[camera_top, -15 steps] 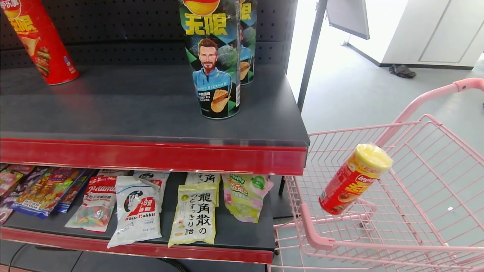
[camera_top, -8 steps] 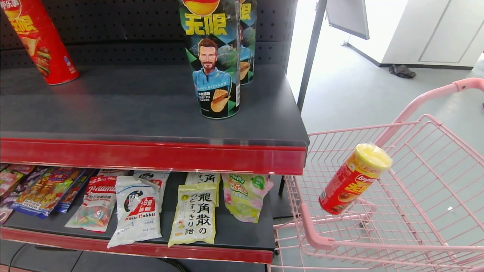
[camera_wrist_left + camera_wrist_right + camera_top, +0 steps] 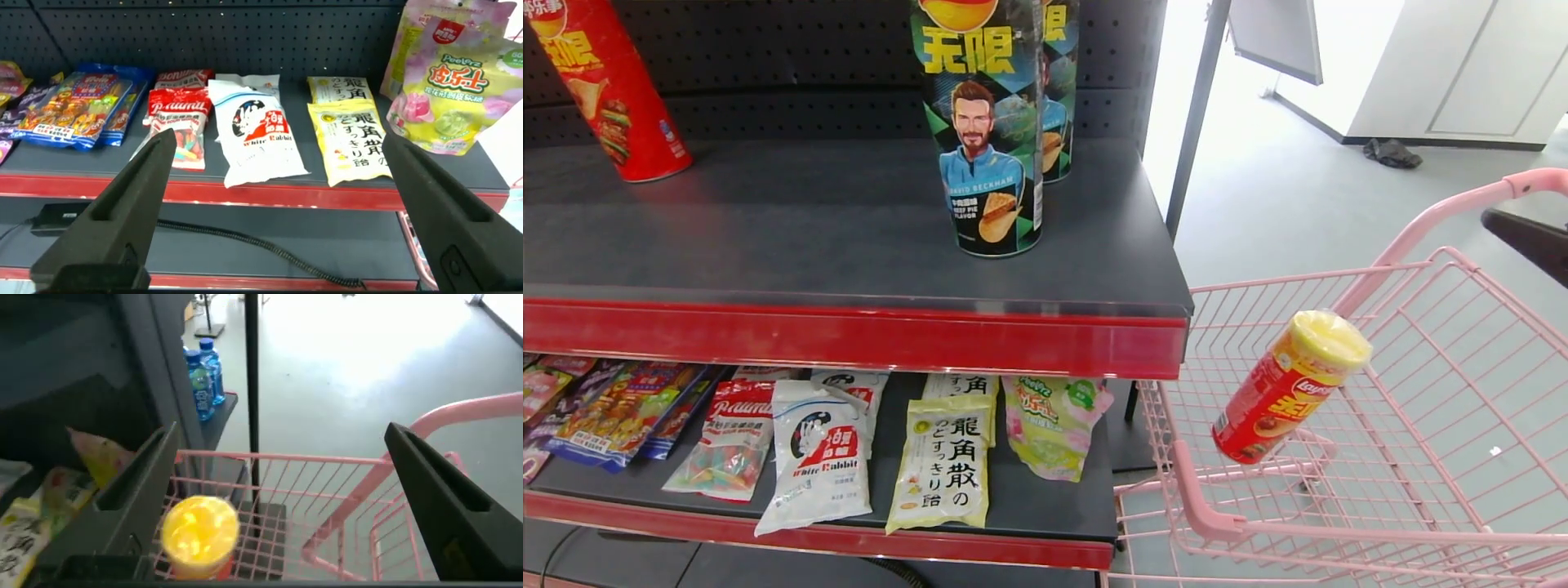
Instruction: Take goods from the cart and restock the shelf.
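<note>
1 red can (image 3: 1290,388) leans inside the pink cart (image 3: 1191,490).

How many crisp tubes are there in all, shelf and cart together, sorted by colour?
Red tubes: 2, one on the top shelf, one in the cart.
Dark tubes: 2, both on the top shelf.
Total: 4.
</note>
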